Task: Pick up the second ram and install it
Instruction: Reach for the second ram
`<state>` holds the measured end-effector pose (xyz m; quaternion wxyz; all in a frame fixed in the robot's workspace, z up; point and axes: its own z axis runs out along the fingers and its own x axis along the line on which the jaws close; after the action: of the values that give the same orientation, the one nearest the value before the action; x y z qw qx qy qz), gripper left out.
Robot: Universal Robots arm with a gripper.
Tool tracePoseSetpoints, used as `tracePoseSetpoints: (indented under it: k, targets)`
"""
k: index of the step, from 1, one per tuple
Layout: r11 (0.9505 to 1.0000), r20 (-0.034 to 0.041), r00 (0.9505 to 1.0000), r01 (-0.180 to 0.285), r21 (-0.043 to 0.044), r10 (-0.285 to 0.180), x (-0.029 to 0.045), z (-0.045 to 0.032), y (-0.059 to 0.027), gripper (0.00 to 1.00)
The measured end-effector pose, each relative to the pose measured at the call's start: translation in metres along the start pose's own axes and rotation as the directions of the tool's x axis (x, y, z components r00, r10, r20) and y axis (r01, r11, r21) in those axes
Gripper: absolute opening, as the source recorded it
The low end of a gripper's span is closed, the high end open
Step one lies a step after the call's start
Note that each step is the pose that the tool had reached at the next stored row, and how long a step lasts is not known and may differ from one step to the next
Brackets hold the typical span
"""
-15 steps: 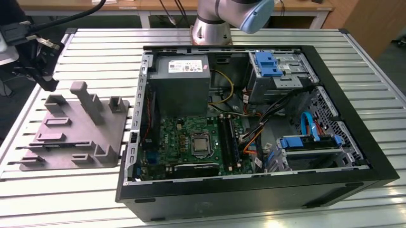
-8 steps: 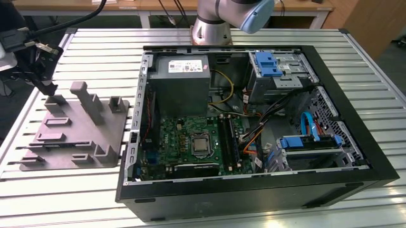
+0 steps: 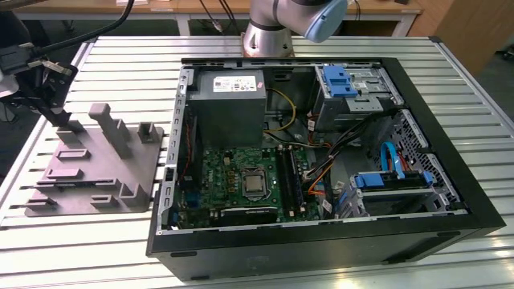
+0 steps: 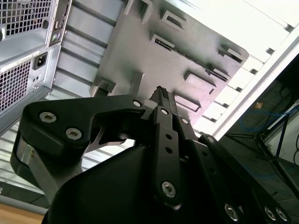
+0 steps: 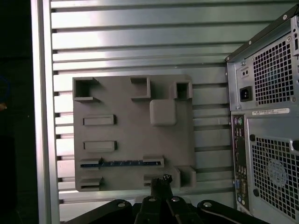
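Currently the gripper (image 5: 162, 179) hangs pinched together and empty — the second ram (image 5: 124, 163) lies slotted in the holder tray (image 5: 131, 135) just below its tips, off-centre — so centring over the strip's middle matters.

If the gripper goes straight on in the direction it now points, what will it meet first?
Probably the gripper meets the grey holder tray first, at the blocks beside the slot holding the second ram, not the ram itself. Its height above the tray is unclear.
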<state>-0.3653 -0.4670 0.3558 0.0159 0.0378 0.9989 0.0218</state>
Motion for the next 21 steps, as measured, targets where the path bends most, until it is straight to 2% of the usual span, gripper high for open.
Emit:
tracePoseSetpoints:
  k: [7,21]
  targets:
    - [1.0,-0.0001,1.0,0.0,0.0001,0.0,0.0015,0.003,-0.008,0.11]
    - [1.0,0.0,1.0,0.0,-0.0001,0.0,0.0028,0.016,-0.0159,0.11]
